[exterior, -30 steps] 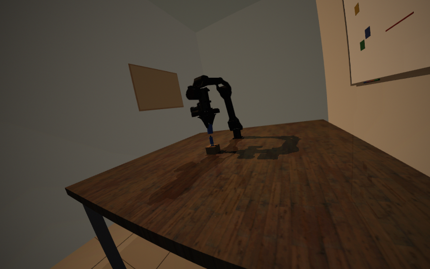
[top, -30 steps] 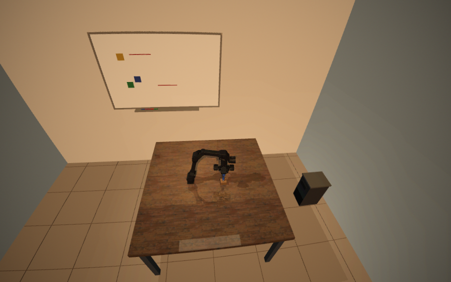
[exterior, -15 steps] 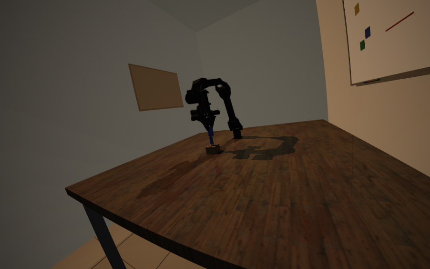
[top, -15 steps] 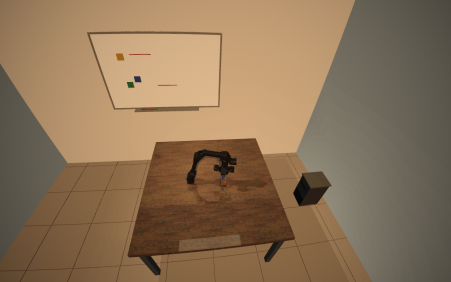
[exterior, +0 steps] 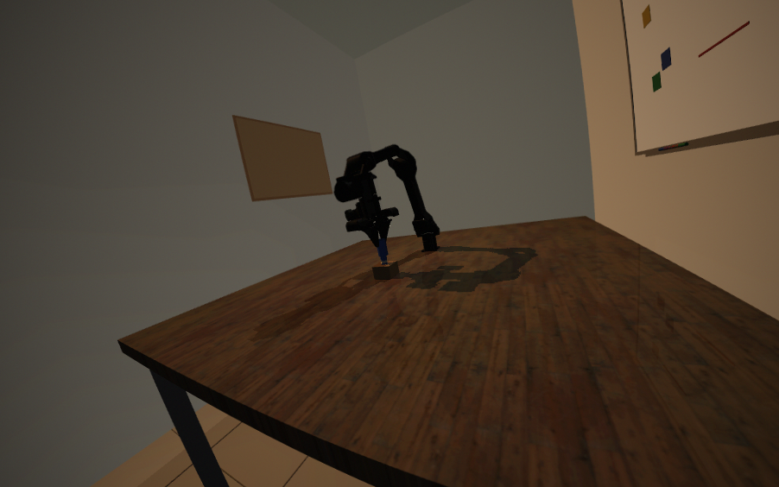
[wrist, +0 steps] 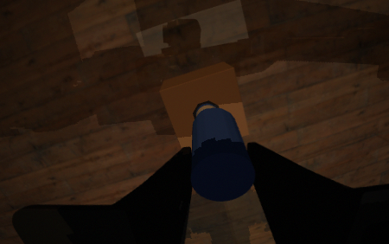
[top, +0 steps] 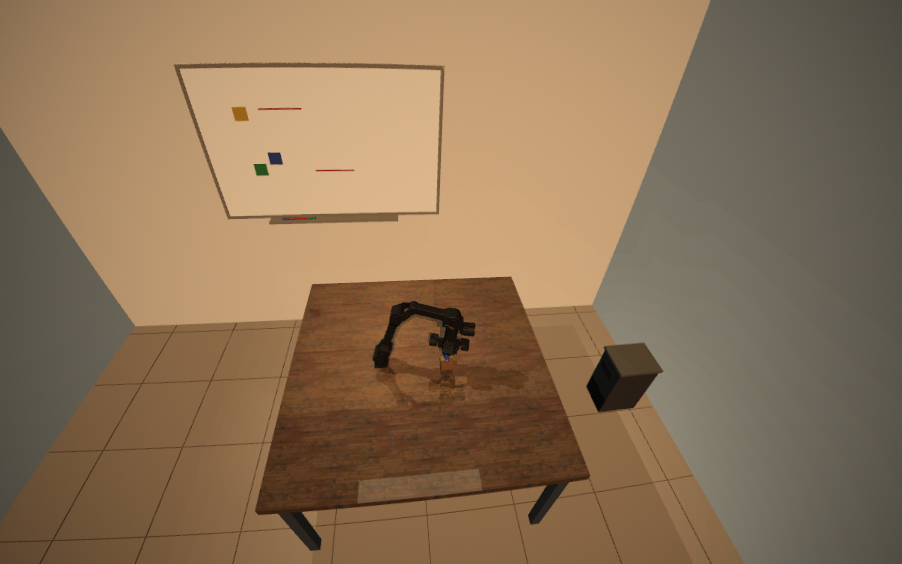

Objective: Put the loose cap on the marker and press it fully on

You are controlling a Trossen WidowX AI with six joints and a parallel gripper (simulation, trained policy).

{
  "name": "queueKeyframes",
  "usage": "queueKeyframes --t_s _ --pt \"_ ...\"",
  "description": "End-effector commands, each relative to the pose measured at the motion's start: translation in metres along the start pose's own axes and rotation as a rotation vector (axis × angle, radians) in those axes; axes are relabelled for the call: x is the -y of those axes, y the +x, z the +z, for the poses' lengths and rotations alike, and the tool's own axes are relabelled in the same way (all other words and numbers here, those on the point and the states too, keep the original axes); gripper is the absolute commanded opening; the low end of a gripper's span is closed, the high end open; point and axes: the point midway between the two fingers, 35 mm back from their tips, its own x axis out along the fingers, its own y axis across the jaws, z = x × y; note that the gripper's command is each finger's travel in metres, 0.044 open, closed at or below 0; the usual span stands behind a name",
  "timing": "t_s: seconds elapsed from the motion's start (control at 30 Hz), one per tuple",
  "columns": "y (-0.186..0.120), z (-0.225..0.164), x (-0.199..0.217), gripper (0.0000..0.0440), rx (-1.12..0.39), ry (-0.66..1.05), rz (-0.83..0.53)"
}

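Because the cap [exterior: 383,248] [wrist: 221,164] must go down over the marker [exterior: 383,262] [wrist: 207,107], the gripper [exterior: 383,235] [wrist: 219,151] is closed on its sides, top exposed. Holder block [top: 447,365] [exterior: 385,270] [wrist: 199,97] keeps the marker upright below; full seating cannot be confirmed.

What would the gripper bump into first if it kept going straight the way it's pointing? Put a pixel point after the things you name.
Probably the holder block [top: 447,365] [exterior: 385,270] [wrist: 203,86], just below the blue cap [exterior: 383,248] [wrist: 220,147] in the gripper [top: 447,354] [exterior: 383,241] [wrist: 219,151]. The marker seems in line too; how far the cap sits over it is unclear.
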Motion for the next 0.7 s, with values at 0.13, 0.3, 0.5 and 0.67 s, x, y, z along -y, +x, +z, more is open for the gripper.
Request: queueKeyframes --t_s 0.13,0.3,0.5,0.67 --pt "0.022 -0.002 0.004 0.0005 -0.011 -0.002 -0.05" --pt "0.03 -0.002 0.004 0.0013 -0.011 -0.007 -0.058" --pt "0.035 -0.002 0.004 0.0039 -0.008 -0.008 -0.068" --pt "0.038 0.0 0.004 0.005 -0.002 -0.01 -0.071"
